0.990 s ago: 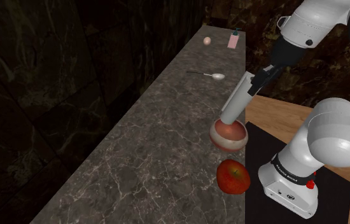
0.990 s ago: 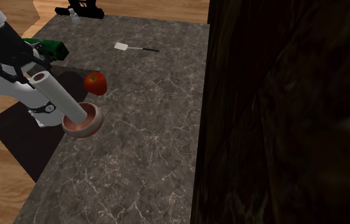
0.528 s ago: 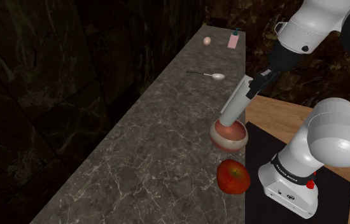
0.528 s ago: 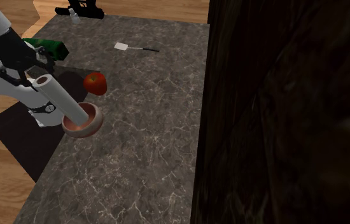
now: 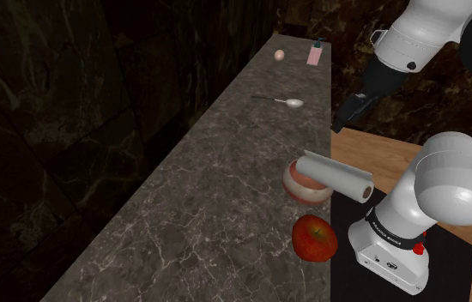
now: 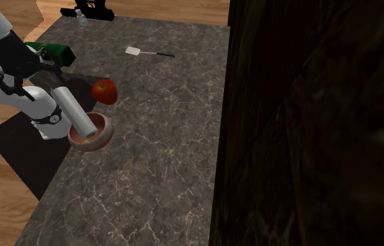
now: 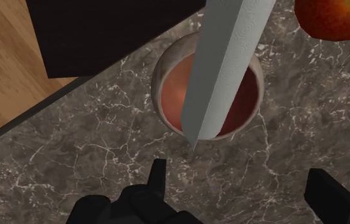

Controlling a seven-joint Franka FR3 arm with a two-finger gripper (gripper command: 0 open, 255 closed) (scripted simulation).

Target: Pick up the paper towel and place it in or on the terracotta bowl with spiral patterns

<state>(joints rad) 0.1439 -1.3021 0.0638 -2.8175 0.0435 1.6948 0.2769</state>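
The white paper towel roll (image 5: 335, 178) lies slanted across the terracotta bowl (image 5: 305, 187), and one end juts past the rim toward the stand. In the second exterior view the roll (image 6: 72, 113) leans over the bowl (image 6: 94, 139). My gripper (image 5: 350, 107) hangs above and behind the roll, apart from it. The wrist view looks down on the roll (image 7: 228, 60) crossing the bowl's reddish hollow (image 7: 167, 89). My gripper (image 7: 240, 188) is open there, its fingers (image 7: 158, 178) wide apart with nothing between them.
A red apple (image 5: 314, 238) sits on the marble counter (image 5: 217, 197) just in front of the bowl. Farther back lie a spoon (image 5: 290, 102), an egg (image 5: 279, 55) and a pink bottle (image 5: 314, 54). A black mat (image 7: 104, 32) borders the counter.
The gripper has opened and let go of the roll. The roll tipped from standing steeply in the bowl to lying across its rim. The hand sank slightly.
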